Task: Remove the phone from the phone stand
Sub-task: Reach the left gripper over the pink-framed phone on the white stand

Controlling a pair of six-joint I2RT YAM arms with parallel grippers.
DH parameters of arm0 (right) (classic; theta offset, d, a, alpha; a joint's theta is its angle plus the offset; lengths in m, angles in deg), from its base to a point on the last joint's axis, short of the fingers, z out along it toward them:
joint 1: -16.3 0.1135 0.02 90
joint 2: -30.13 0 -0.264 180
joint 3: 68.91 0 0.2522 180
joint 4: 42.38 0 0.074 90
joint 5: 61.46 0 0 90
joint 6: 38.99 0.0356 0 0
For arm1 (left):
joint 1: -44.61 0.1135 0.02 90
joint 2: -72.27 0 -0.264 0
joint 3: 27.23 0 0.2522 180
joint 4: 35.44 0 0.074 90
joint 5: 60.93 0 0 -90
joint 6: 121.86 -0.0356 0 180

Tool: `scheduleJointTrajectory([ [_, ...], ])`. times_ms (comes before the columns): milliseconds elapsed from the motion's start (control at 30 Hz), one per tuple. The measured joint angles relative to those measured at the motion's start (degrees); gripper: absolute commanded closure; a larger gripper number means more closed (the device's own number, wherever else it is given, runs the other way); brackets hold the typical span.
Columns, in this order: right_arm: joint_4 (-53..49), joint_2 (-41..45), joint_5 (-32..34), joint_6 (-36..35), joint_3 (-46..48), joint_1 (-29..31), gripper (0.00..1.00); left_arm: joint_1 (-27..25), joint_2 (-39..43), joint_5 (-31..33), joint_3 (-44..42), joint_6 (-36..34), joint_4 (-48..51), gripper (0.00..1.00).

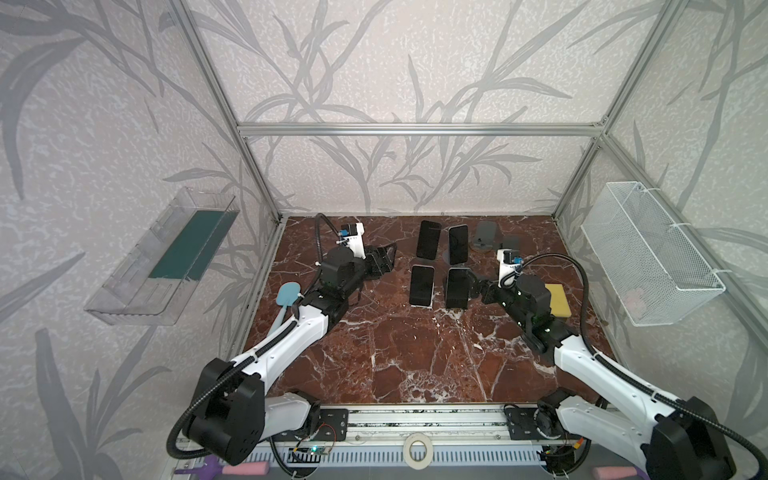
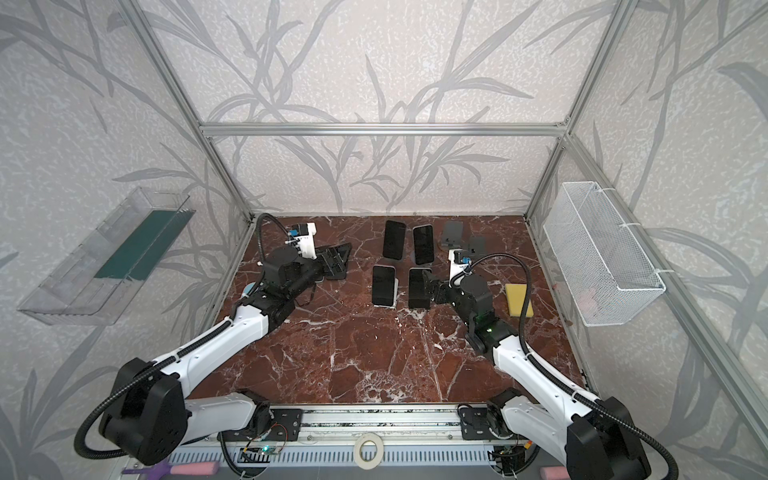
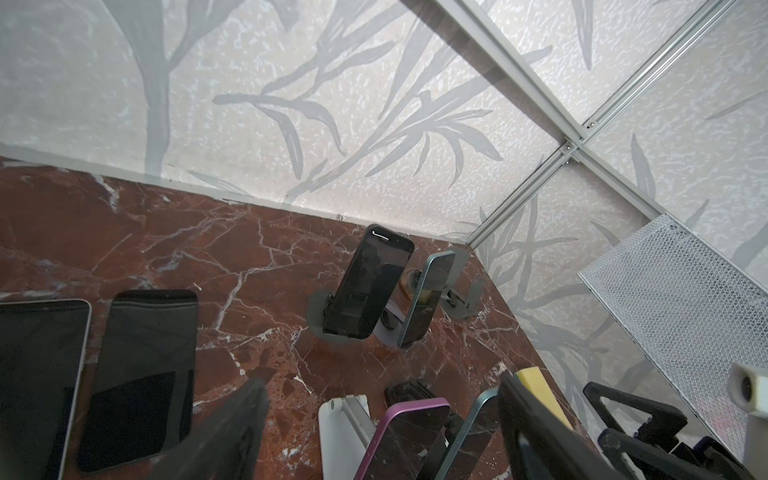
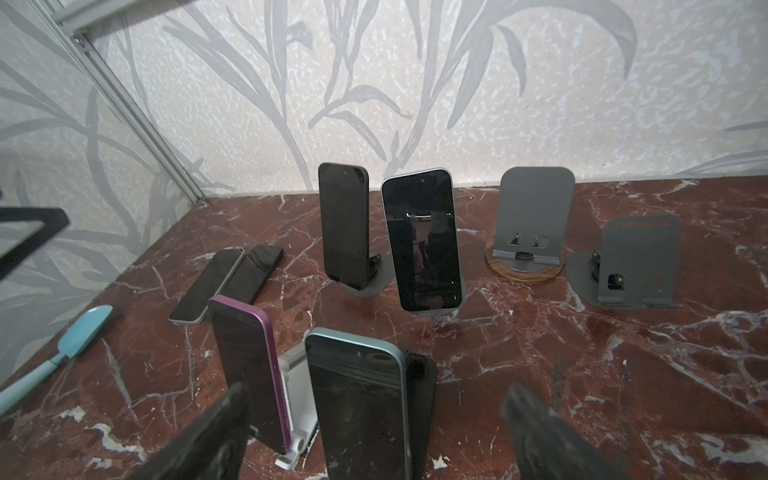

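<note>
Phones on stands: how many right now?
4. Seen from above, back row: black phone left, pale-blue phone right. Front row: purple phone left, teal phone right. None appear hidden.

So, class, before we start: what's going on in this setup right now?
The job is taking phones off stands. The right end effector is open, lined up on the teal-edged phone propped on its black stand, not gripping it. The left end effector is open and empty near two phones lying flat. Three other phones sit on stands; two grey stands are empty.

Leaf-patterned walls (image 1: 374, 62), aluminium frame (image 1: 415, 129), red marble tabletop (image 1: 415, 353).
</note>
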Motion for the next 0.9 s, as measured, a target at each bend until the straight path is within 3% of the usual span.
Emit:
scheduleJointTrajectory([
  [233, -1.5, 2.4, 1.8, 3.2, 2.9, 0.0, 0.06, -1.0, -5.2, -1.6, 5.4, 1.3, 5.4, 0.18],
  [533, -4.5, 10.1, 6.6, 3.7, 2.9, 0.0, 0.06, -7.1, -6.1, 2.1, 15.1, -1.3, 18.4, 0.18],
  [900, -5.0, 14.9, 8.8, 5.5, 6.8, 0.0, 0.1, -10.1, -6.5, 5.6, 14.9, -1.1, 25.9, 0.18],
])
